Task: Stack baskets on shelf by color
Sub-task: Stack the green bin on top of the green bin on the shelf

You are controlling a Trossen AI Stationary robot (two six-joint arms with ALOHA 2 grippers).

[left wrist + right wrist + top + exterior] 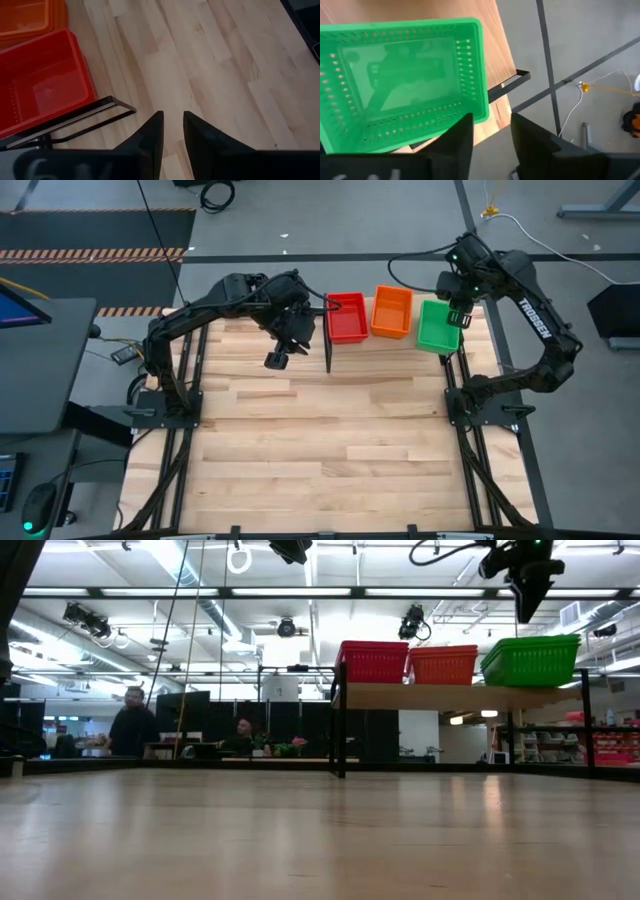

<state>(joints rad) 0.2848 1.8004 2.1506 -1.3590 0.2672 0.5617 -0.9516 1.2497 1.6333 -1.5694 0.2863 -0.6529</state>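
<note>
Three baskets stand side by side on the shelf (450, 696) at the table's far edge: red (346, 317), orange (391, 311) and green (438, 326). In the low view the green basket (530, 660) sits a little tilted at the shelf's right end, and in the right wrist view its corner (480, 107) overhangs the plank. My right gripper (490, 132) is open and empty above the green basket's right end; it also shows in the high view (459, 313). My left gripper (172, 127) is open by a narrow gap and empty, above the table beside the shelf's left end (296, 332).
The shelf's black left frame (75, 122) lies close to my left gripper's fingers. The wooden tabletop (330, 440) stretches toward the near edge. Beyond the far edge are the floor, cables and, in the low view, people (132, 725) in the room.
</note>
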